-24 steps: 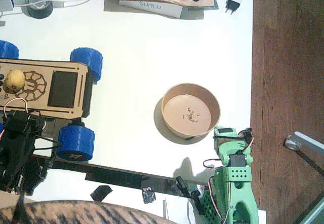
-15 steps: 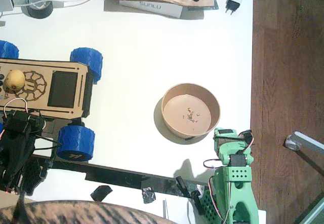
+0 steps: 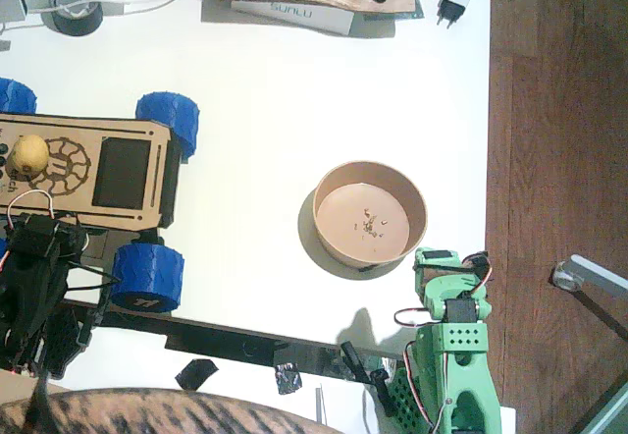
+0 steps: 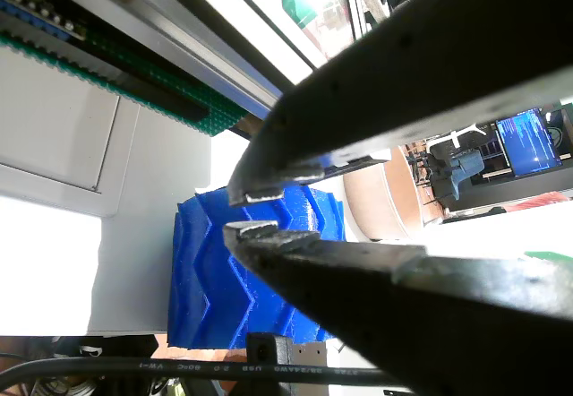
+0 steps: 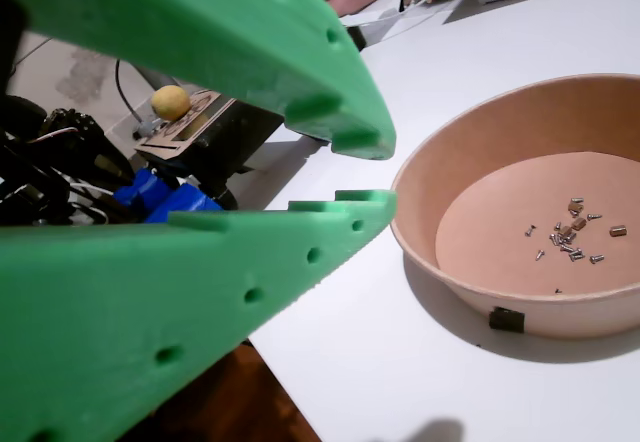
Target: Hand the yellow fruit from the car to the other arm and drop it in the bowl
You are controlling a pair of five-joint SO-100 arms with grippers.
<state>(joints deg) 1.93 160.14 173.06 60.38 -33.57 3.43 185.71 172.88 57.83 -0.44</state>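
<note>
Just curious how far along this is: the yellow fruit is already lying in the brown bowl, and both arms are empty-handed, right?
Not quite. The yellow fruit is on the car, as the fixed view shows. The bowl holds only tiny bits. Both grippers are indeed empty.

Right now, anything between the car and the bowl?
No. In the fixed view the stretch from the car to the bowl is bare white table. The yellow fruit sits on the car's far end.

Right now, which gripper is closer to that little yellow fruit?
The left gripper: it sits by the car carrying the yellow fruit. The right gripper is beside the bowl.
</note>
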